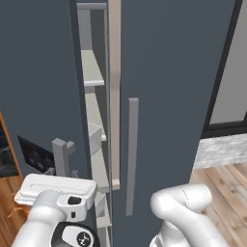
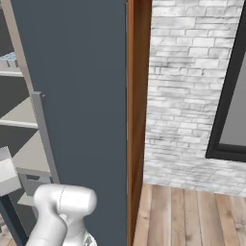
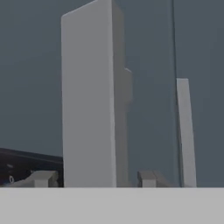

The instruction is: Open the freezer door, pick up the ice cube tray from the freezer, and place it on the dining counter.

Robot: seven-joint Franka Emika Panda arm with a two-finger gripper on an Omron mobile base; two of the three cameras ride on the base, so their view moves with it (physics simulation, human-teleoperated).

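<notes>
As seen from the left base: freezer door (image 1: pixel 34 87) at left, ajar by a narrow gap, black control panel (image 1: pixel 36 157) low on its face. Grey bar handle (image 1: pixel 60 153) just above the gripper (image 1: pixel 59 179). Pale grey freezer shelves (image 1: pixel 91 67) visible through the gap. Plain slate-blue door (image 1: pixel 169 87) at right, shut, with its own grey handle (image 1: pixel 131 154). No ice cube tray visible here.

As seen from the right base: plain door filling the middle, more shelves to its left. Small pale-blue patch on an upper shelf at the far left edge, probably the ice cube tray (image 2: pixel 7 56), too cropped to be sure. White brick wall (image 2: pixel 187 96) and plank floor (image 2: pixel 192 216) to the right. Gripper partly in sight at the lower left edge.

As seen from the hand: bar handle upright and close, straddled by the two finger tips (image 3: pixel 43 178). Jaws parted, a gap on each side of the bar, nothing clamped yet.

Handling, judged: door stiff and fairly heavy, hinged, best taken on the bar at mid-height and drawn in an arc. Tray likely light, rigid plastic, perhaps slick with frost; best pinched on a long rim and kept level.

Writing: none legible. Only faint blue marks on the control panel, unreadable.
</notes>
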